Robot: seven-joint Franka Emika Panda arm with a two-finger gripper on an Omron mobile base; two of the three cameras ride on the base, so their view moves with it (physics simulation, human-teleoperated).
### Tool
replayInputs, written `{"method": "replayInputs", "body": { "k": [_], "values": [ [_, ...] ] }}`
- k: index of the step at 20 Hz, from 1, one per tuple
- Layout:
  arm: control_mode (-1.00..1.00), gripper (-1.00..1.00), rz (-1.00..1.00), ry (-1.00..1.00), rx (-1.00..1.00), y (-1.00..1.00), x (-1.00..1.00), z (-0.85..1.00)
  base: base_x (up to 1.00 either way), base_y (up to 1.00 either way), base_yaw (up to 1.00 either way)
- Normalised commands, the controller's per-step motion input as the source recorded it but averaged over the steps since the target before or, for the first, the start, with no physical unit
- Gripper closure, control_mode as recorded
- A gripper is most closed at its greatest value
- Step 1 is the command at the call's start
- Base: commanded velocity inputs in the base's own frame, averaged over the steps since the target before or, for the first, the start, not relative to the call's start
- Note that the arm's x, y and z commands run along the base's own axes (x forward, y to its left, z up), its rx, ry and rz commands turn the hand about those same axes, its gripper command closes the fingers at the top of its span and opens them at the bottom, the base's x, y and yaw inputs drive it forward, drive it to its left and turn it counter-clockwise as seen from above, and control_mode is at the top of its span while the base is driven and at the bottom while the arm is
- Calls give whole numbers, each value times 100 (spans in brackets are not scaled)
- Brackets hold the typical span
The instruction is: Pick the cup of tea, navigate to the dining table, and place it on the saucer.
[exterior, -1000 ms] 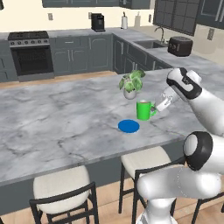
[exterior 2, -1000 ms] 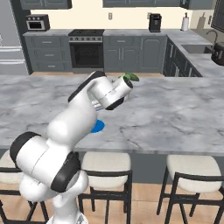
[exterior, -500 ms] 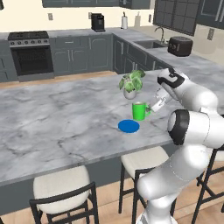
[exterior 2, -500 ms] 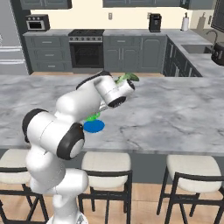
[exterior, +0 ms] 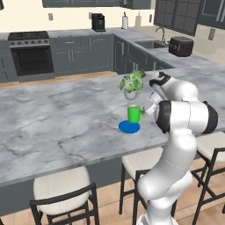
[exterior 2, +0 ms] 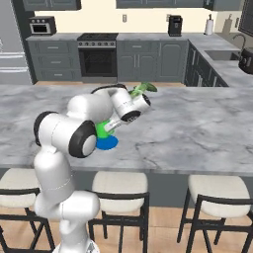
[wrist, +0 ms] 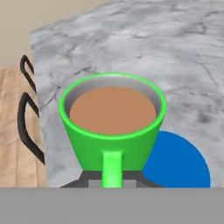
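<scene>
The cup of tea (exterior: 134,113) is a bright green mug full of brown liquid, hanging just above the dining table (exterior: 66,118). My gripper (exterior: 148,109) is shut on its side handle from the right. The blue saucer (exterior: 129,127) lies flat on the marble, just in front of and left of the cup. From the right base view the cup (exterior 2: 102,130) is partly behind my forearm, with the saucer (exterior 2: 106,143) below it. In the hand view the cup (wrist: 112,116) fills the middle, its handle clamped by my gripper (wrist: 112,178), and the saucer (wrist: 177,162) peeks out at lower right.
A white pot with a leafy plant (exterior: 132,83) stands on the table just behind the cup. Black-framed, cream-seated stools (exterior: 62,189) (exterior 2: 119,186) line the near overhang. The table edge and wood floor (wrist: 17,131) run close to the cup's left in the hand view.
My arm has carried the cup leftward and slightly down, closer to the saucer. The saucer, plant and base have stayed put.
</scene>
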Motion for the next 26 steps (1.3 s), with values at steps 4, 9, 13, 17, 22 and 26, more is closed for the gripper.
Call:
{"method": "replayInputs", "body": {
  "k": [4,9,13,17,22,26],
  "values": [
    [-100,100,5,-7,-2,0,22,-39,0,0,0],
    [-100,100,4,-5,-1,1,28,-41,0,0,0],
    [-100,100,2,-6,0,11,31,-27,0,0,0],
    [-100,100,3,-7,-2,18,17,-37,0,0,0],
    [-100,100,2,-5,0,10,34,-34,0,0,0],
    [-100,100,2,-5,0,3,34,-24,0,0,0]
  ]
}}
